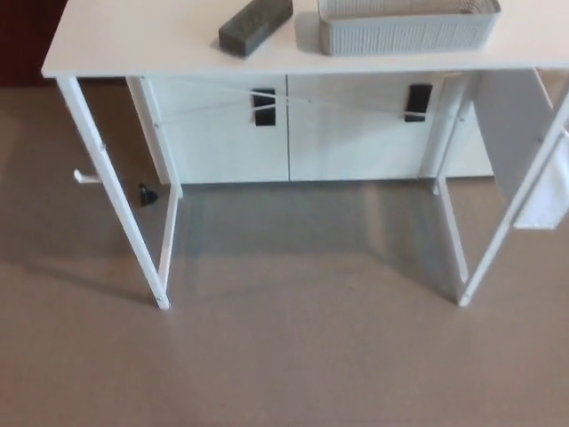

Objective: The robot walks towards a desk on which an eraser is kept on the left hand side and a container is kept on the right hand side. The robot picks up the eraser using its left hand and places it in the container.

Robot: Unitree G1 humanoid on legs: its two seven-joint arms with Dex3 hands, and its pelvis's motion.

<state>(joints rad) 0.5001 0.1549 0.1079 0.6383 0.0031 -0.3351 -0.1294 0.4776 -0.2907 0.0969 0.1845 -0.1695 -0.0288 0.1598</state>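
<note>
Neither of the robot's hands shows in the head view, so the state of their fingers cannot be told. Nearest lies bare brown floor (pixel 293 356). Beyond it stand the white legs (pixel 111 191) of the desk, with a white cabinet (pixel 293 129) behind them bearing two dark handles. Up on the white tabletop (pixel 133 40), the dark grey eraser (pixel 255 25) lies at an angle left of centre. Just beside it, to the right, sits the grey ribbed container (pixel 404 31), cut off by the top edge.
</note>
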